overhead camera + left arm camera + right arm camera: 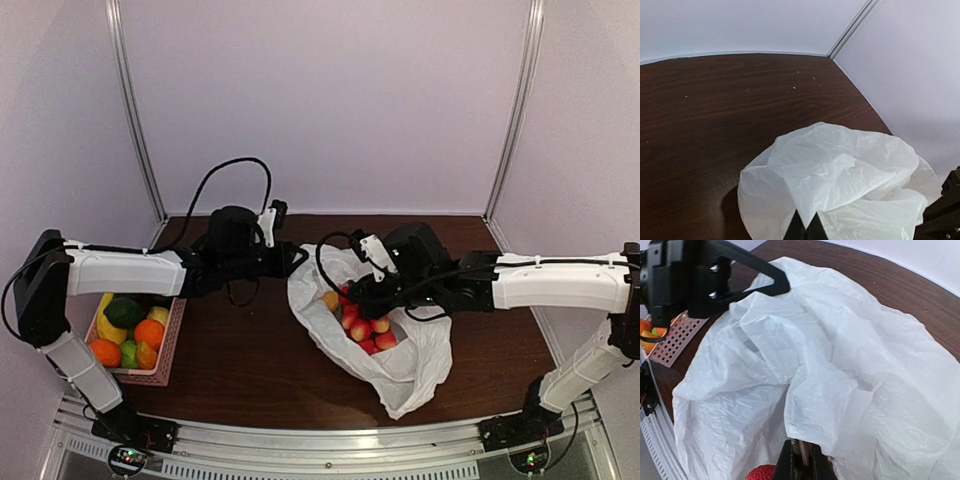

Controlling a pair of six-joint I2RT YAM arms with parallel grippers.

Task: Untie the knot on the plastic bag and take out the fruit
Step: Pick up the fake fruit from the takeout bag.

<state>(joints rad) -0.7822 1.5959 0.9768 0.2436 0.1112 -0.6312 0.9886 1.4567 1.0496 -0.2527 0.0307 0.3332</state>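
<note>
Closest to the lens, in the right wrist view: right hand (800,462), fingers pressed nearly together with a fold of the plastic bag (855,370) draped down between them. Judged clamped on that fold, not on anything inside. Just left of those fingers, a rough-skinned red fruit (762,473) peeking out from under the plastic. In the left wrist view, left hand (805,228) likewise closed to a point, pinching a white flap at the bag's rim. From above: bag lying on the table (240,360) between the two arms, long axis slanting from the far-left rim at the left hand down toward the near right, closed end nearest the right arm's base. Mouth spread between the two hands, red and peach-coloured fruit (365,325) showing inside. No knot to be made out anywhere; judged already undone, leaving only the taking-out. Fruit just under and slightly nearward of the right hand, much closer to it than to the left. Probably a job for the right, then: let go of the fold and dip into the mouth, with the rim held up from the left side. Pink basket (172,345) of oranges, green fruit and a banana well off to the left, beside the left arm.
</note>
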